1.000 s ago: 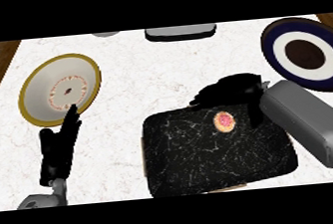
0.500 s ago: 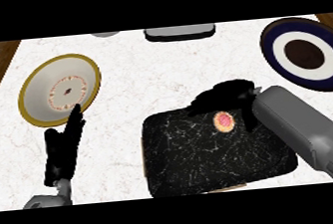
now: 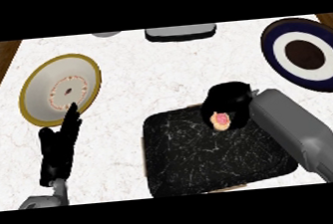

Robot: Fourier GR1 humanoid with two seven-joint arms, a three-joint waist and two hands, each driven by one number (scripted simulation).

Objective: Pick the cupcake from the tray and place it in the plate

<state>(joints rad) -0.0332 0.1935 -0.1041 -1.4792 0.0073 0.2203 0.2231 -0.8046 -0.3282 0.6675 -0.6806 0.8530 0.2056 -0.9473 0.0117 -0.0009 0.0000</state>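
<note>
Right hand fingers curl around cupcake over unlabelled tray

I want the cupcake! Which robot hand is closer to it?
The right robot hand is closer: it curls over the cupcake on the black tray. The left robot hand rests open far across the counter, by the gold-rimmed plate.

The right hand partly hides the cupcake.

Right hand curled downward; left hand flat, fingers straight.
</note>
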